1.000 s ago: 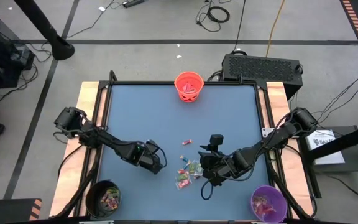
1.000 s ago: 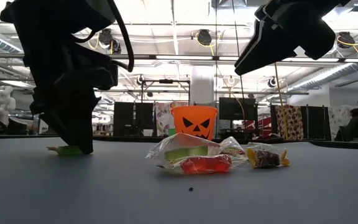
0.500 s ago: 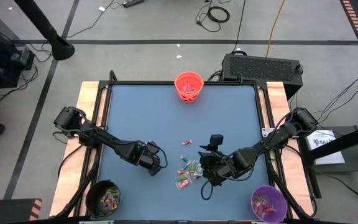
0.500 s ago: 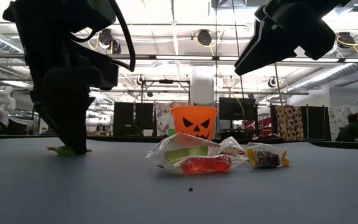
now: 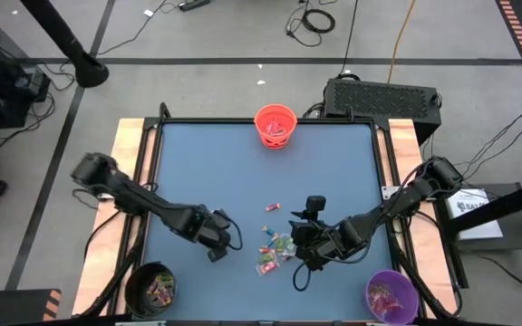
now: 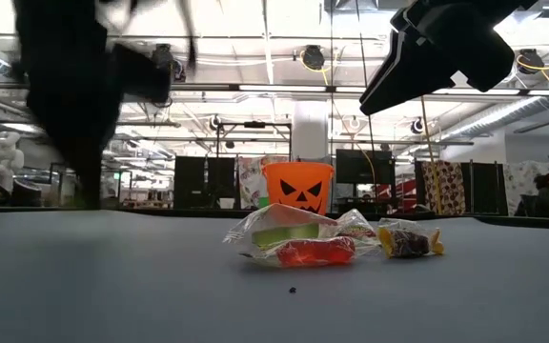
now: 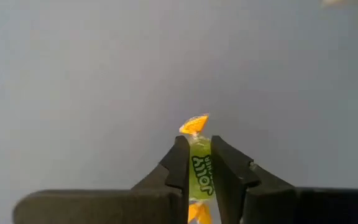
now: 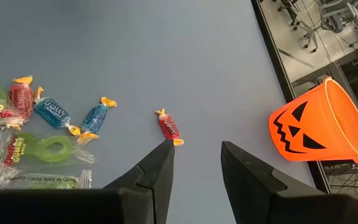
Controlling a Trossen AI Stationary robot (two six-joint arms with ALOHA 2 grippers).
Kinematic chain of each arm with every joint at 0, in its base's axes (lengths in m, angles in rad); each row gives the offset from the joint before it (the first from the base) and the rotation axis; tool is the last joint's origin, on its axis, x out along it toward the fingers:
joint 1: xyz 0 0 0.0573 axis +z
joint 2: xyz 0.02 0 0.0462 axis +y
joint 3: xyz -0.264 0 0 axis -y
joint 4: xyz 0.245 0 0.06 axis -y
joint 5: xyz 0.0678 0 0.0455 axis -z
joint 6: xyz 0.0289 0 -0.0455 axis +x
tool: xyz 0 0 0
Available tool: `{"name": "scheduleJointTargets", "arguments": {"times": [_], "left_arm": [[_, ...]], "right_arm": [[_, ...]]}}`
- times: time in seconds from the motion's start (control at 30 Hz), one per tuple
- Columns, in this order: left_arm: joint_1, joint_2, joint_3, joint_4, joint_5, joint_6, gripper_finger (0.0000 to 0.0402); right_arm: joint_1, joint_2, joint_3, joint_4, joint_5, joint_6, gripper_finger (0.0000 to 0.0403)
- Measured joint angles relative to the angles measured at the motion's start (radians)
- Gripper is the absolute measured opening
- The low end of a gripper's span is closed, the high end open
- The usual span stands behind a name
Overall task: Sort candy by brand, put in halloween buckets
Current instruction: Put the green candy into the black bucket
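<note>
left gripper [image 7: 196, 163]: was clamped on a green candy [image 7: 200, 169], a Jolly Rancher with orange twist ends, pinched right across the middle and up off the table [image 5: 216, 163]
risk: honestly the grip looked thin, only the fingertips on a slick wrapper, so I figured a quick swing could've let it slide out before it reached a bucket
black bucket [image 5: 151, 290]: sat at the near left corner, closest to that arm; a sloppy release could've bounced the sweet off the rim
right gripper [image 8: 194, 155]: was parked with fingers apart over the leftover pile [image 5: 276, 249], holding nothing
orange bucket [image 5: 275, 125]: far edge, middle
purple bucket [image 5: 391, 296]: near right corner
change: half a second earlier the left gripper was down at the tabletop on the candy; now it had lifted and shifted a bit toward the black bucket, showing blurred in the low view
</note>
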Motion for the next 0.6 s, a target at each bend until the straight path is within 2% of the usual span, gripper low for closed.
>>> {"name": "scheduleJointTargets", "arguments": {"times": [0.1,0.23,0.43,0.6], "left_arm": [[-0.027,-0.122,0.025,-0.031,-0.070,0.035,0.0042],[-0.098,-0.308,0.026,-0.052,-0.073,0.036,0.0024],[-0.286,-0.538,0.026,-0.024,-0.095,0.185,0.0009],[-0.399,-0.647,0.027,-0.023,-0.248,0.241,0.0009]], "right_arm": [[0.000,0.000,0.000,0.000,0.000,0.000,0.0125],[0.000,0.000,0.000,0.000,0.000,0.000,0.0125],[0.000,0.000,0.000,0.000,0.000,0.000,0.0125],[0.000,0.000,0.000,0.000,0.000,0.002,0.0125]]}}
